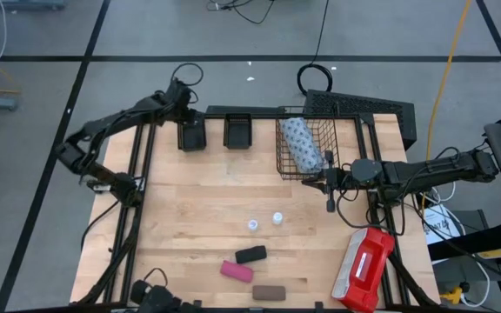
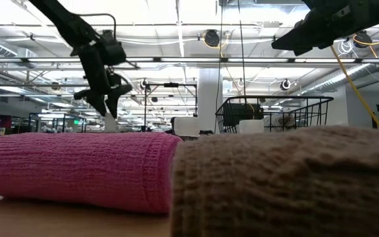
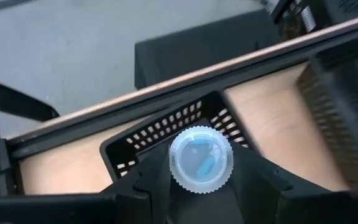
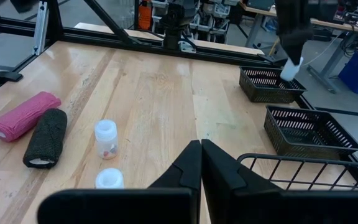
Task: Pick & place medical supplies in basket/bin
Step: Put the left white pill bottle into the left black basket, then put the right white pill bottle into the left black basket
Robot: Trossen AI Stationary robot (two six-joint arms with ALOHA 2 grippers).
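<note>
Vial [image 3: 201, 159], white ribbed cap and blue pill inside visible only in left wrist view, pinched by left gripper [image 3: 201, 186] over far-left tray [image 3: 166, 127]; right gripper [image 4: 201, 162] clamped empty beside basket [image 1: 307, 143].

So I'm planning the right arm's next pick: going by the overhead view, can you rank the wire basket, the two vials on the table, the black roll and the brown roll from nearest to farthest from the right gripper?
From the right gripper, shut:
1. Wire basket, right beside it.
2. Two vials, mid-table, the first nearer.
3. Black roll, toward the front.
4. Brown roll, at the front edge.
</note>
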